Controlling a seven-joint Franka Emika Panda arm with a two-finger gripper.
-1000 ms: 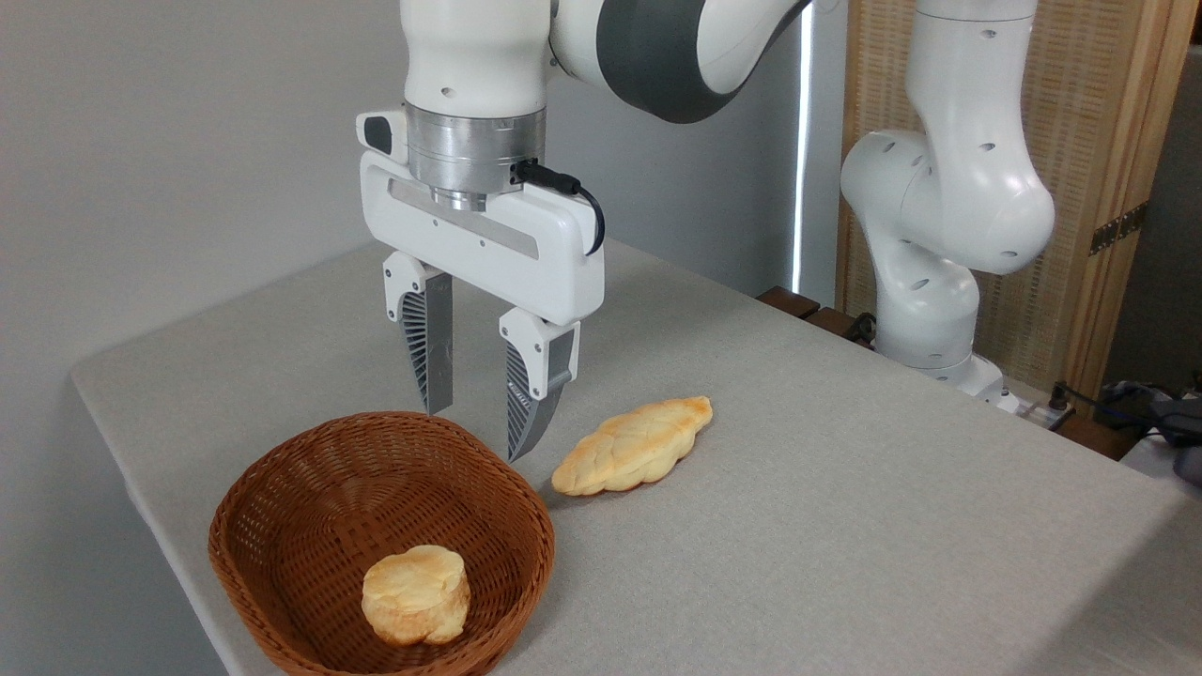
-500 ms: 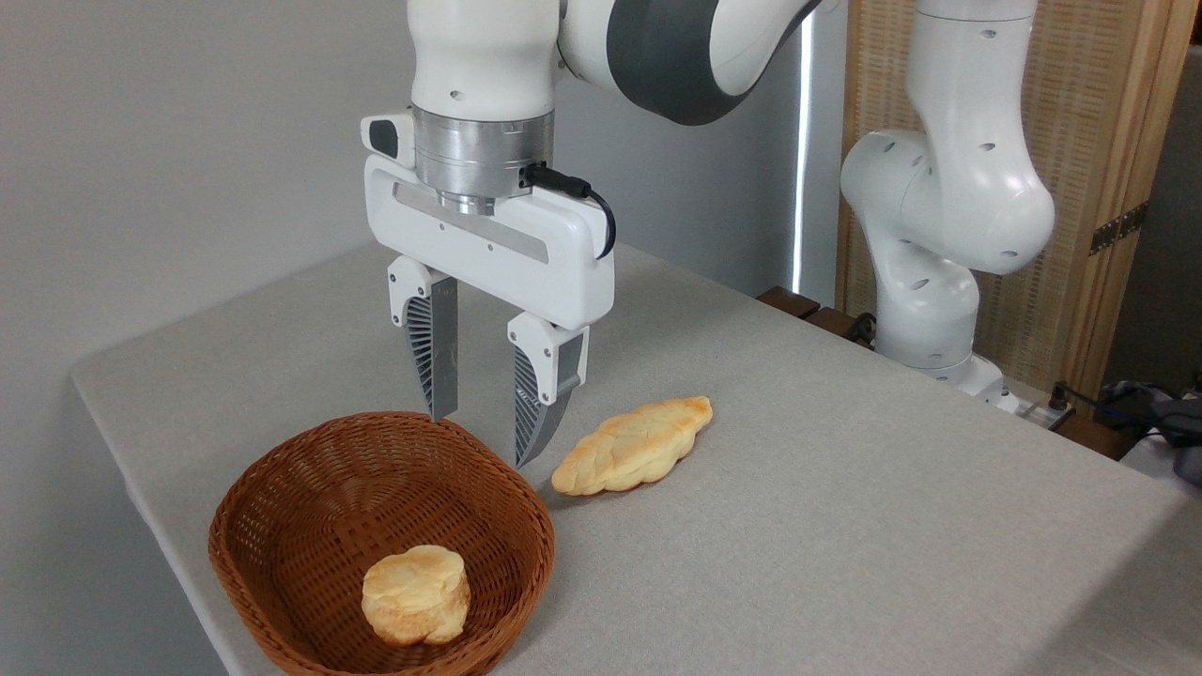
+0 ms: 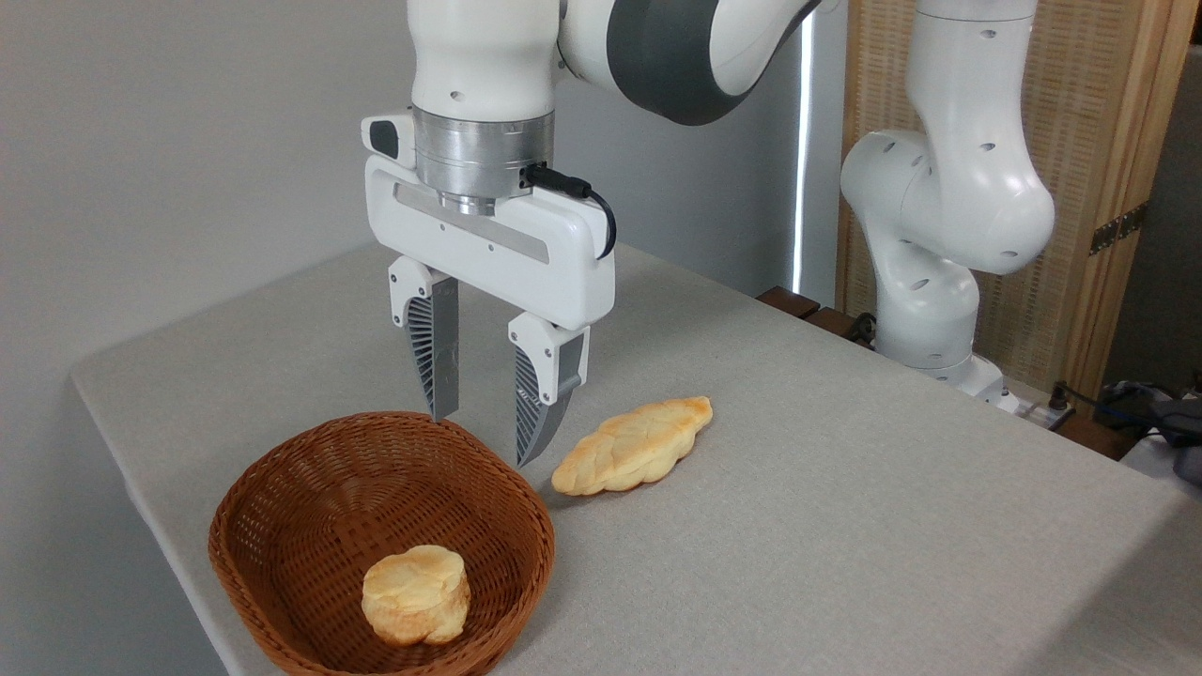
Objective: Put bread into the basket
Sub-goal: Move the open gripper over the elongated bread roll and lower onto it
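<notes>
- pincer (image 3: 481,439) spread, empty, fingers pointing down over the far rim of the basket (image 3: 282,587)
- bread (image 3: 633,445) lies flat on the grey tabletop (image 3: 845,526), just right of the basket, outside it
- round bun (image 3: 417,594) sits inside the basket, near its front

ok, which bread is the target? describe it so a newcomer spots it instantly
Start at the wicker basket at the table's near-left corner. Just right of its rim, on the bare cloth, lies the bread. It is long, braided and pointed with a browned tip, unlike the short round bun inside the basket.
</notes>
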